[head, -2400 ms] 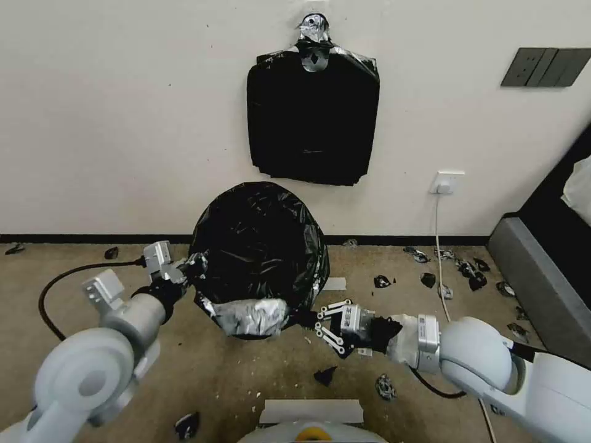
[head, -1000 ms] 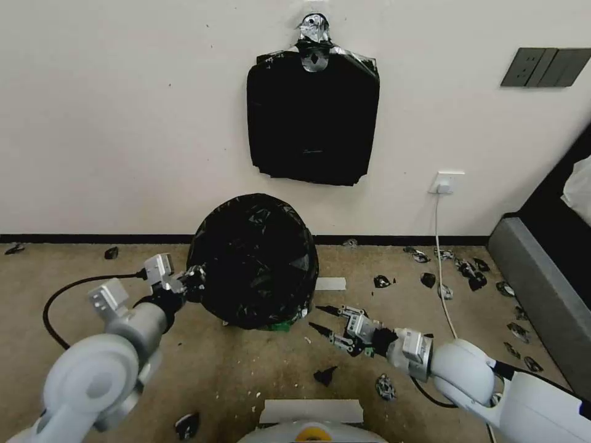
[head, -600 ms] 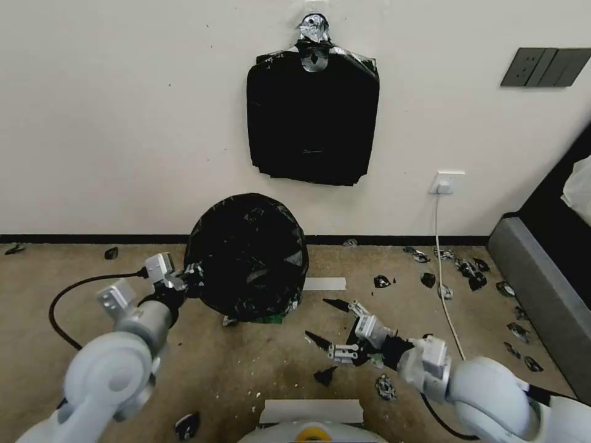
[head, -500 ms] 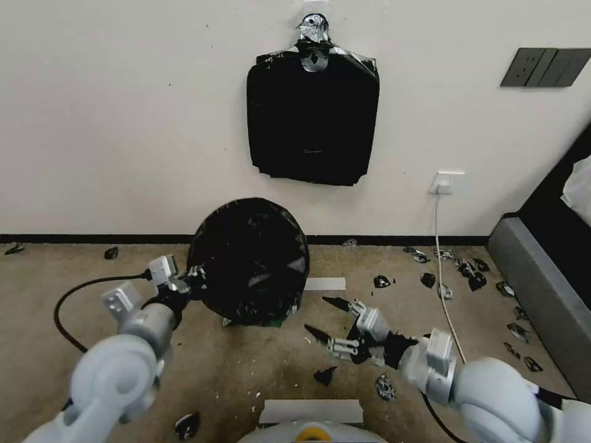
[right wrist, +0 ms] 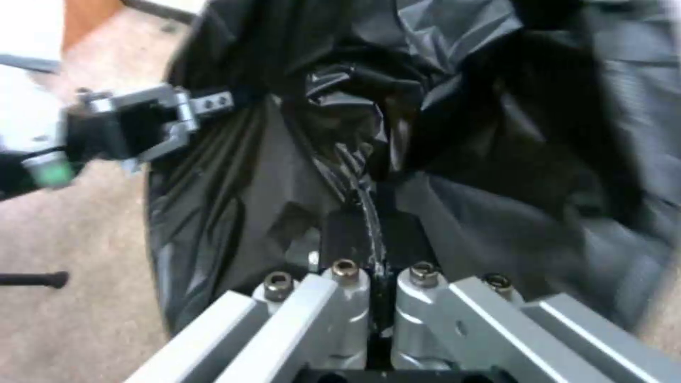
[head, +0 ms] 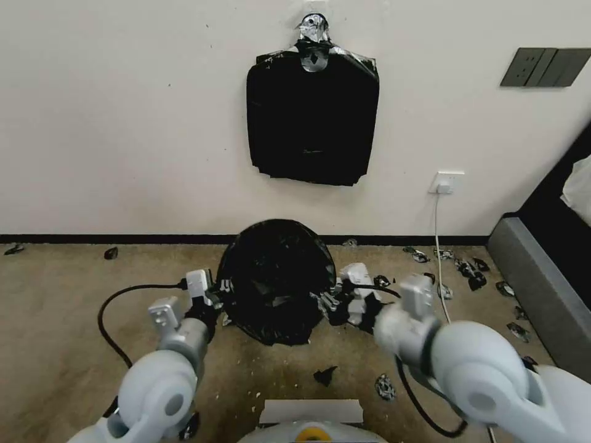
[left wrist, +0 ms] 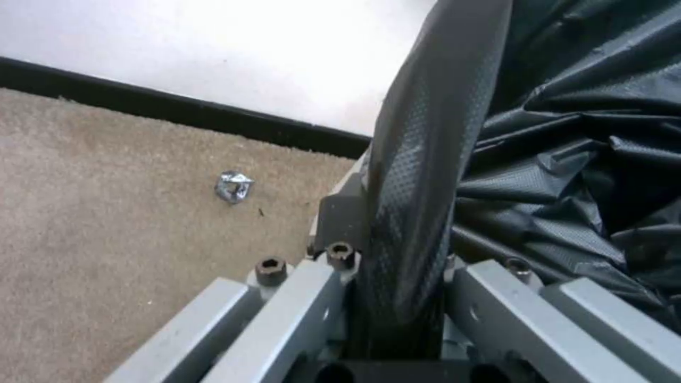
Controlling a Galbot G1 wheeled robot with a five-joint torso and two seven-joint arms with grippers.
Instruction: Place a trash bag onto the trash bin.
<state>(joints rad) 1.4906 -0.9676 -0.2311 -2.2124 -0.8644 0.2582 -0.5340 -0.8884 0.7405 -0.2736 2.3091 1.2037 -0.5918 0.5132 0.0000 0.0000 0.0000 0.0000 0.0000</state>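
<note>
Now the trash bag (head: 275, 280), thin black plastic with a fine pebbled grain and silvery glints along its creases, is seen draped over a round, bucket-shaped form standing on the carpet (head: 74, 307) close to the skirting board (head: 92, 238). That form is taken to be the trash bin, but none of its own surface is exposed. The film is bunched into sharp folds across the top and hangs in a ragged skirt toward the floor at the front.

The left gripper (head: 220, 289) is held against the bag's left side. In the left wrist view its jaws are clenched on a taut, rolled band of the plastic (left wrist: 415, 175), which is drawn up between the grey metal links.

The right gripper (head: 326, 301) is pressed to the bag's right side. In the right wrist view its jaws are closed tight on a twisted pleat of the film (right wrist: 362, 202), with the left gripper (right wrist: 146, 125) visible across the bag.

On the white wall (head: 123, 111) above, a flat squarish stack of black bags (head: 313, 114) is fixed with crumpled silver tape (head: 314, 27). Small torn black scraps (head: 431, 271) are scattered over the beige, short-piled carpet. A white cord (head: 440, 246) is run down from a wall socket (head: 447, 182).
</note>
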